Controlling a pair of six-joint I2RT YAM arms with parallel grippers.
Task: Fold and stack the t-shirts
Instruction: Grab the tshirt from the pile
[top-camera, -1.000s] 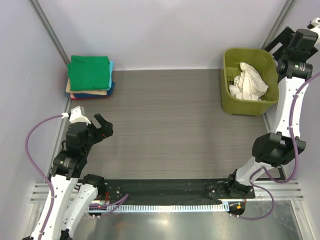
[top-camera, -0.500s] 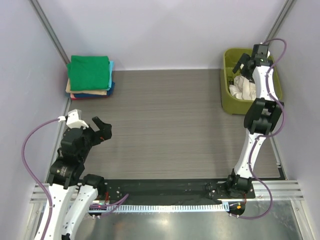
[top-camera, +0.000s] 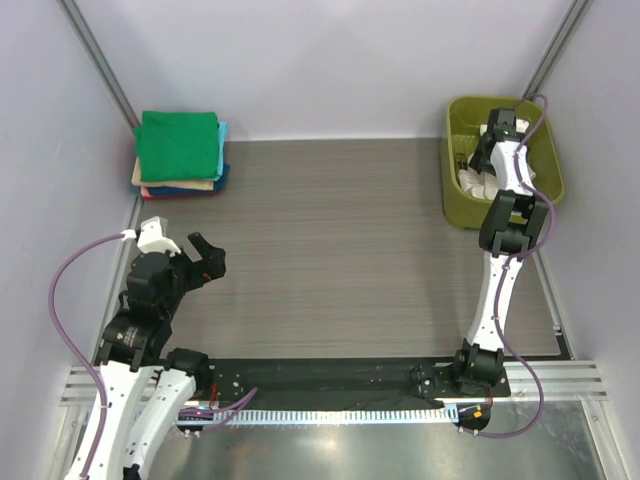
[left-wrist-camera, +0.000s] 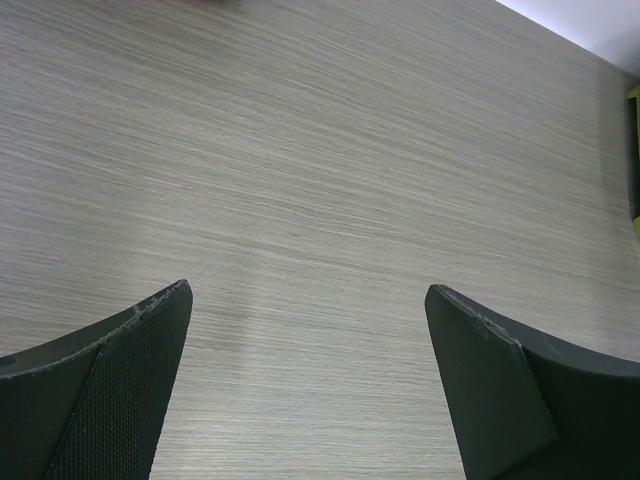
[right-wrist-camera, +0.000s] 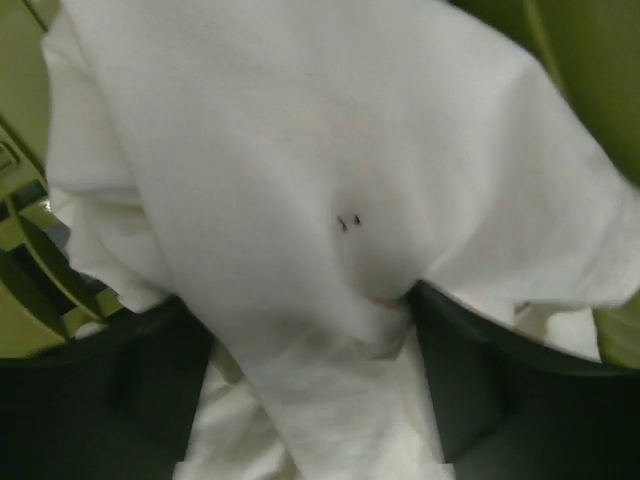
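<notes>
Over the grey woodgrain table (top-camera: 330, 230), idling nearby with left gripper (left-wrist-camera: 310, 330) spread wide, holding nothing. Farther back, now plunging right gripper (right-wrist-camera: 310, 400) into olive basket (top-camera: 500, 215), jaws parted astride crumpled cream t-shirt (right-wrist-camera: 300, 180), likely beginning the pickup. Leaving folded stack (top-camera: 180, 150) waiting far-left.

An olive-green basket (top-camera: 462, 215) sits in the table's (top-camera: 340, 240) (grey, wood-grained) far-right corner.

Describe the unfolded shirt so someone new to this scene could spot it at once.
Look to the far right corner of the table, where an olive-green basket stands. Inside it, under the right hand, lies a crumpled white t-shirt. Unlike the coloured shirts stacked at the far left, it is unfolded and pale.
</notes>
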